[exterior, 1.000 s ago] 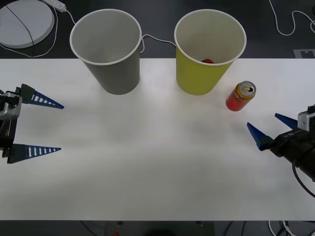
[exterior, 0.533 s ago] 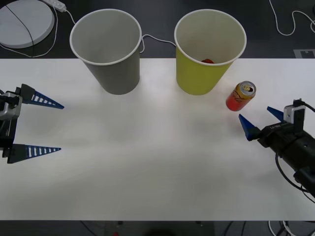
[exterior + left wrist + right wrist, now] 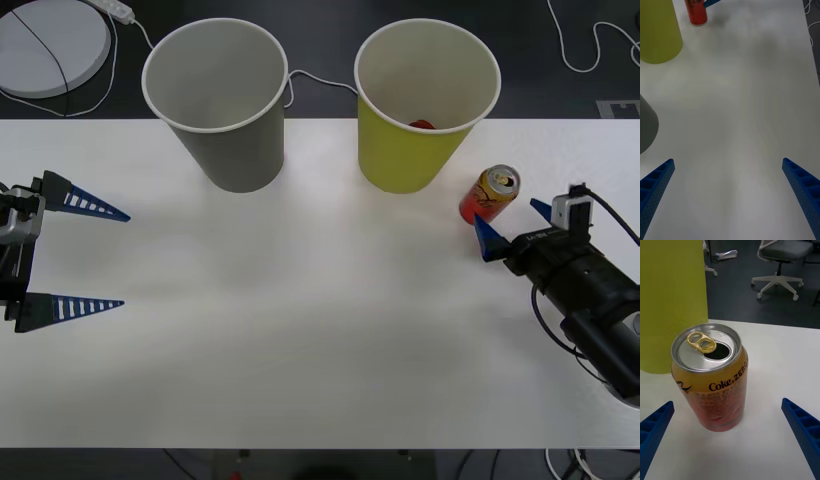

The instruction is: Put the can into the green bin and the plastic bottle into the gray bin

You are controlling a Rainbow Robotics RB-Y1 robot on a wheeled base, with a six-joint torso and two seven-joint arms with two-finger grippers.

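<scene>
**Item: can pickup, approach stage, right arm**

Carrier: white table (image 3: pixel 320 340), both bins along its far edge.

- The can (image 3: pixel 489 195): upright on the table toward the far right corner, just beside the green bin (image 3: pixel 425 110) on its right. Top opened, gold tab showing. Nothing grips it yet.
- The green bin: upright at the far edge, right of centre. Something small and red lies at its bottom; too little shows to name it.
- The gray bin (image 3: pixel 218 100): upright at the far edge, left of centre, well apart from the can. Inside looks bare from here.
- The right gripper (image 3: pixel 512 224): low over the table near the right edge, fingers spread, tips level with the near side of the can. From the wrist camera the can (image 3: pixel 711 378) stands between the two blue fingers (image 3: pixel 655 427), with table showing on each side, so no contact as far as I can judge.
- The left gripper (image 3: pixel 88 255): parked by the left edge, fingers spread wide, holding nothing.
- Plastic bottle: none to be found on the table.

Step in hand, by my reading: closing in on the can for the green bin. Next move calls for a little more reach so the fingers flank the can's body, then a squeeze at mid-height. The can is open and light, so a crooked pinch could tip or dent it. Then a lift high enough to clear the bin's white rim.
</scene>
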